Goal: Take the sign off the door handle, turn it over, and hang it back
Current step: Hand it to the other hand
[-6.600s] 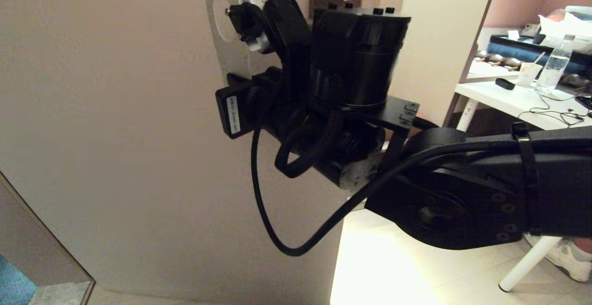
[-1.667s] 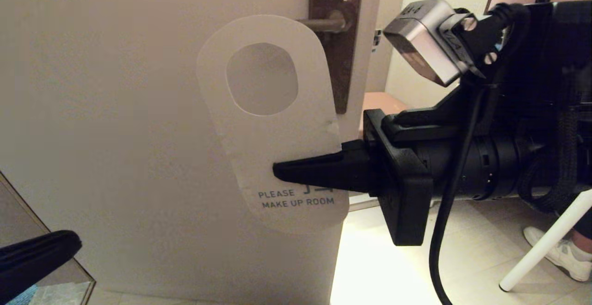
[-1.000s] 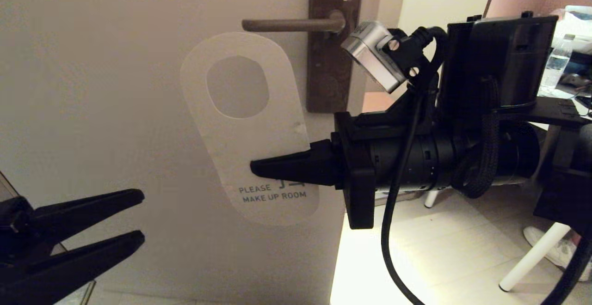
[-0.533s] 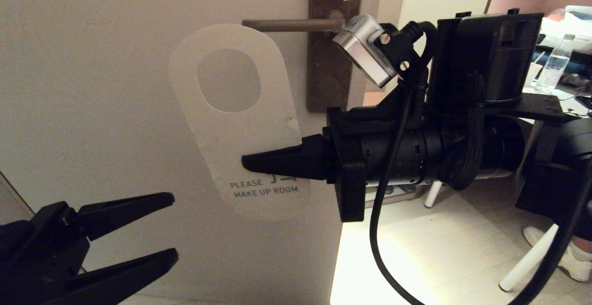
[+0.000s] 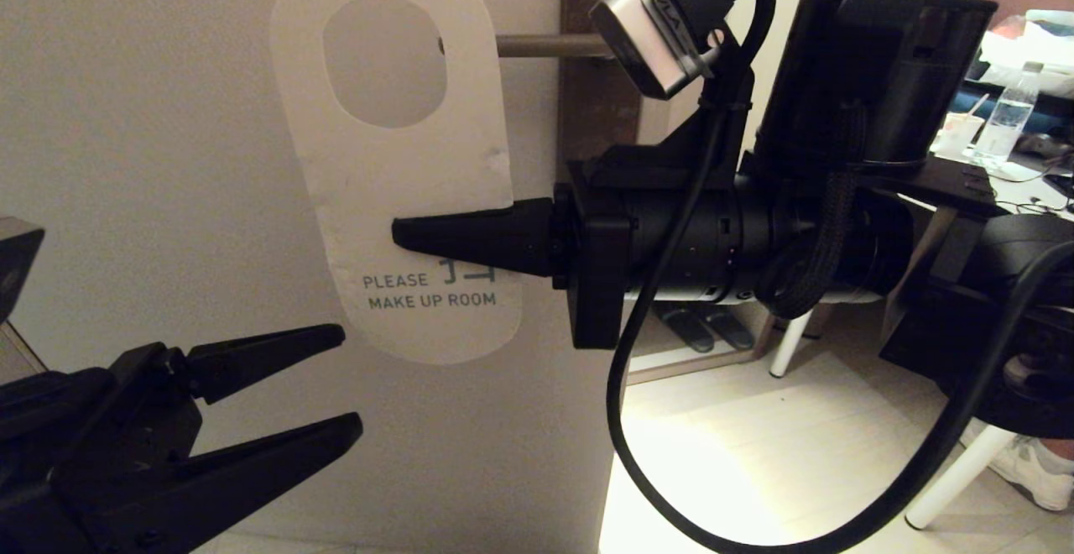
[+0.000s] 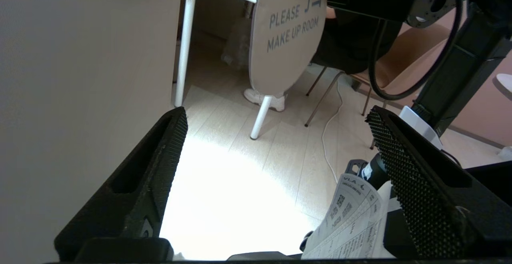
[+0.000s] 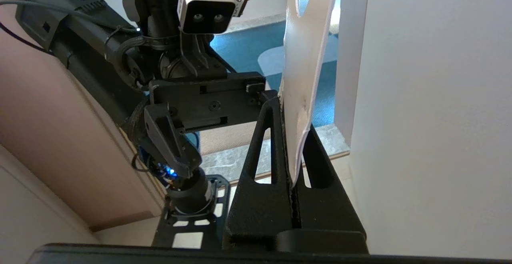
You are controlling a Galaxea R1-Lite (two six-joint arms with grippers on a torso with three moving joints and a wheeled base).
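**Mia:** Off-white is the side of the sign (image 5: 394, 193) that faces out, and it says "PLEASE MAKE UP ROOM". Who holds it?

**Tom:** The right gripper (image 5: 403, 237) does. Its two black fingers are pressed tight on the sign's edge, near the words. It holds the sign up in front of the door (image 5: 151, 117).

**Mia:** Is the sign on the door handle (image 5: 545, 45) yet?

**Tom:** Not yet, it seems. The tip of the handle just shows inside the edge of the big hole, and the card covers the part next to the tip.

**Mia:** What about the left gripper (image 5: 348, 382)?

**Tom:** It waits lower down, below the sign, with its fingers spread wide. It holds nothing.

**Mia:** What could go wrong?

**Tom:** The hole could miss the tip. Then the card would bump the handle and bend, because it is thin. It could also slip out of the fingers, since they pinch only its edge.

**Mia:** And if the fingers let go too soon?

**Tom:** Then the sign would likely drop to the floor (image 5: 755, 453).
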